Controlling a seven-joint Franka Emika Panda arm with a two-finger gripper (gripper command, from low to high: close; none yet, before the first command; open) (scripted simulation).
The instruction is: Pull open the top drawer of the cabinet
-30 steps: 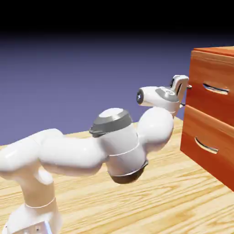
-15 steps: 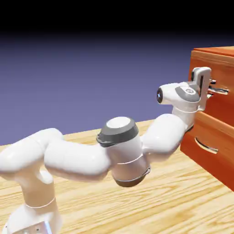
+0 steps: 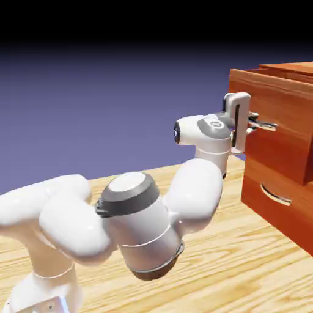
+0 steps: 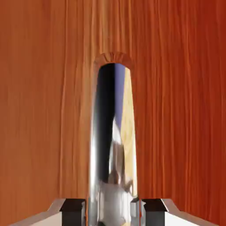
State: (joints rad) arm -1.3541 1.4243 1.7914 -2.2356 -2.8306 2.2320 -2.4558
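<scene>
Silver handle [image 4: 112, 145] of the top drawer [image 3: 275, 116] sits pinched in the claw [image 3: 252, 122].

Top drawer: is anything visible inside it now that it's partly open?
No. The top drawer juts out from the cabinet, gripper shut on its handle, but its front hides the inside.

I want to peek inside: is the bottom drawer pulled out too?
No, the bottom drawer sits flush in the cabinet; only the top drawer sticks out.
</scene>
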